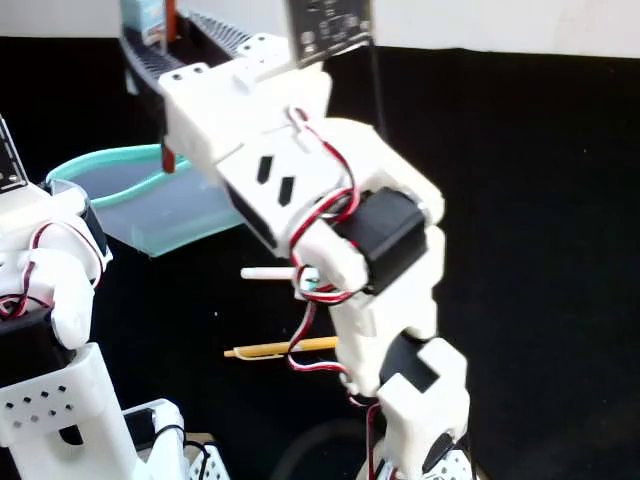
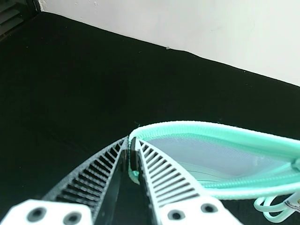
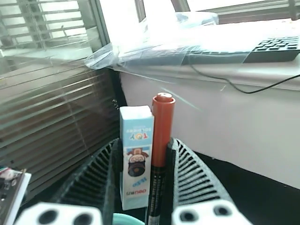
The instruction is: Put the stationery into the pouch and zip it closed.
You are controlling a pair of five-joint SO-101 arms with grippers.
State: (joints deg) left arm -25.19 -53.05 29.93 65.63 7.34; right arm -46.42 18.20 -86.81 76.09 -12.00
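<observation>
- Mint-green translucent zip pouch (image 1: 150,205): lies on the black table (image 1: 540,250), at the far left of the high view, with its mouth gaping.
- Left gripper (image 2: 130,146): jaws pinched tight on one end of the pouch's zip rim, propping the mouth open.
- Right gripper (image 3: 143,152): clamped on two items at once, a white-and-blue boxed eraser (image 3: 135,159) and an orange-red marker with a black barrel (image 3: 159,136). Both are upright and side by side. In the high view the gripper hangs over the pouch's far edge.
- Step in hand (my reading): release this pair into the pouch.
- To do it well: centre the pair over the widest part of the mouth. Lower until both bottom ends are inside the rim, and only then let the jaws part.
- Risk: two items in one grip may release unevenly (the eraser is short and blocky), so one could catch the rim and tip out.
- The left pinch needs to be firm, or the mouth may sag.
- Left to load: slim white pen (image 1: 265,272) and yellow pencil (image 1: 270,349), both on the table apart from the pouch. The zip is not yet closed.
</observation>
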